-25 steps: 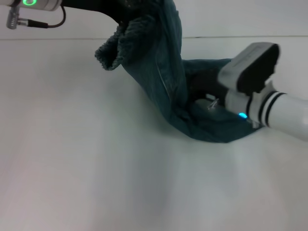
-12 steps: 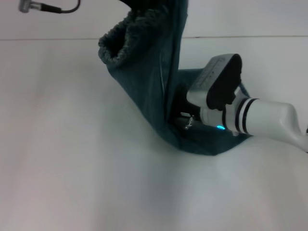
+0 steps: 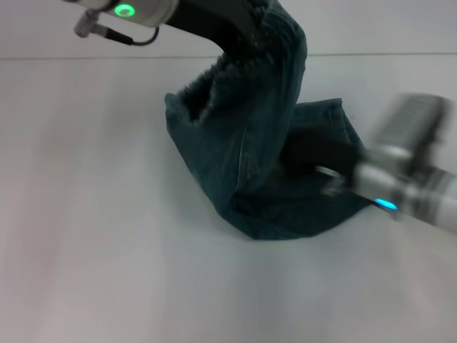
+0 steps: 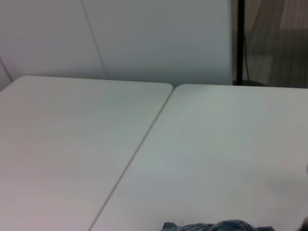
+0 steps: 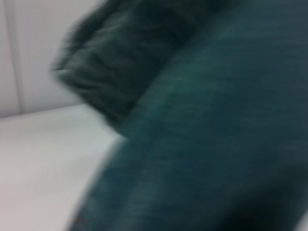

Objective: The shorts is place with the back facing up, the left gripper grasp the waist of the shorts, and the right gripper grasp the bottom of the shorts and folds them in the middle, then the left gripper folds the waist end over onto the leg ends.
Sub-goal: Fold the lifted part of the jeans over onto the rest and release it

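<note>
The blue-green denim shorts (image 3: 264, 186) lie folded on the white table (image 3: 107, 236), with one end lifted. My left gripper (image 3: 246, 37) holds the gathered waist (image 3: 207, 96) up above the pile near the top of the head view, and the cloth hangs from it to the table. A straight leg hem (image 3: 345, 121) lies flat behind the pile. My right gripper (image 3: 330, 179) is low at the right side of the shorts, against the denim, and its fingers are blurred. The right wrist view is filled by close denim (image 5: 202, 144) and the puckered waist (image 5: 106, 62). The left wrist view shows a sliver of denim (image 4: 216, 225).
A seam between two tabletops (image 4: 139, 149) runs across the white surface. A wall (image 4: 154, 38) stands behind the far table edge, and a dark post (image 4: 239, 43) rises at the far right.
My left gripper has carried the raised waist to the right, over the lying part of the shorts. My right arm moved in to the left, then drew back to the right.
</note>
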